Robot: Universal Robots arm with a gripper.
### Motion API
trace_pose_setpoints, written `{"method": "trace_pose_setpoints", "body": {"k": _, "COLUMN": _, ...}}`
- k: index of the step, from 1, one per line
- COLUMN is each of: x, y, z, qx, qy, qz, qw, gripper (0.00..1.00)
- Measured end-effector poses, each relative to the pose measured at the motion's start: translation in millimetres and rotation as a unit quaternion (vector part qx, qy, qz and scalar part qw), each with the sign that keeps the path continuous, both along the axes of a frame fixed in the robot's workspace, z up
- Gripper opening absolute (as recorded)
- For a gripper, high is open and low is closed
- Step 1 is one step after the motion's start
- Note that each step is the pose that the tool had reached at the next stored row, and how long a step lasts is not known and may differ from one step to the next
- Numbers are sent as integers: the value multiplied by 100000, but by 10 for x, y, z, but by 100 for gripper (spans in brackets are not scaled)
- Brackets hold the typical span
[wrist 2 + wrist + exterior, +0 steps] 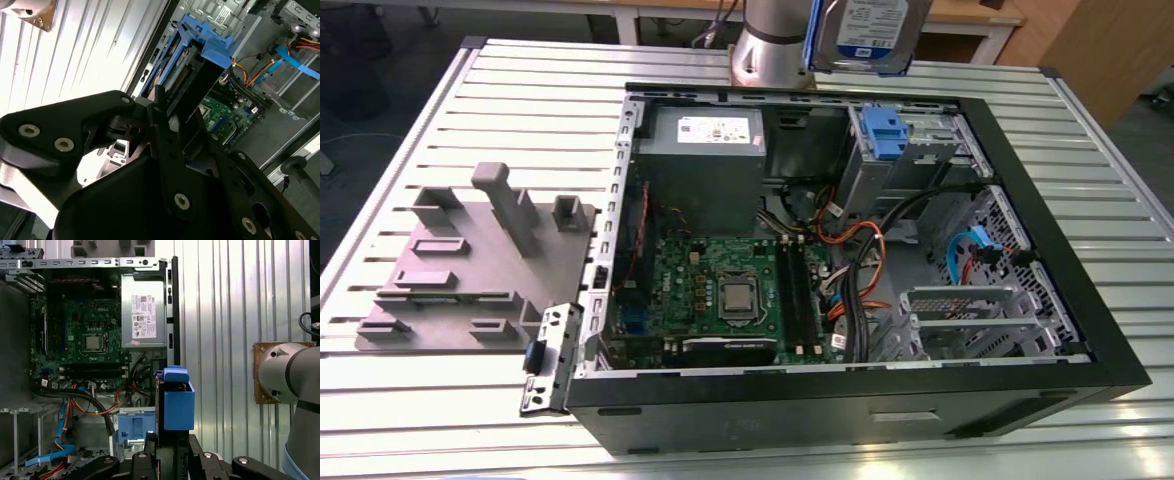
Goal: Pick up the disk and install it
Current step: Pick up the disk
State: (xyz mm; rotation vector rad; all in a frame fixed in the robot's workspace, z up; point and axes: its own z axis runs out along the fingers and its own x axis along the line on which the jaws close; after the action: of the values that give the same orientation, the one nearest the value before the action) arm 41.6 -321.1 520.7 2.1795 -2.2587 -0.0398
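The disk (867, 35) hangs in the air above the far edge of the open computer case (1014, 300), its white-and-blue label facing the exterior camera. My gripper (167, 442) is shut on it. In the first wrist view I see the disk (178, 405) edge-on, with its blue side rail sticking out past the black fingers. In the second wrist view the disk (202, 47) points toward the inside of the case, with a black finger (161, 117) pressed along its side. Below it in the case stands the metal drive cage (941, 135).
Another blue-fronted caddy (881, 135) sits in the cage beside the grey power-supply box (700, 150). The motherboard (720, 290) and loose cables (867, 270) fill the case floor. A grey fixture block (474, 260) stands at the exterior view's left. The arm's base (774, 45) rises behind the case.
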Motion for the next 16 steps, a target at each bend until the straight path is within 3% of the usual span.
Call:
{"method": "trace_pose_setpoints", "body": {"k": 2, "x": 39, "y": 5, "z": 0, "qx": -5, "qy": -3, "qz": -2, "qw": 100000, "gripper": 35}}
{"method": "trace_pose_setpoints", "body": {"k": 5, "x": -64, "y": 3, "z": -23, "qx": 4, "qy": -38, "qz": 4, "qw": 100000, "gripper": 35}}
{"method": "trace_pose_setpoints", "body": {"k": 16, "x": -73, "y": 3, "z": -23, "qx": -11, "qy": -41, "qz": 1, "qw": 100000, "gripper": 35}}
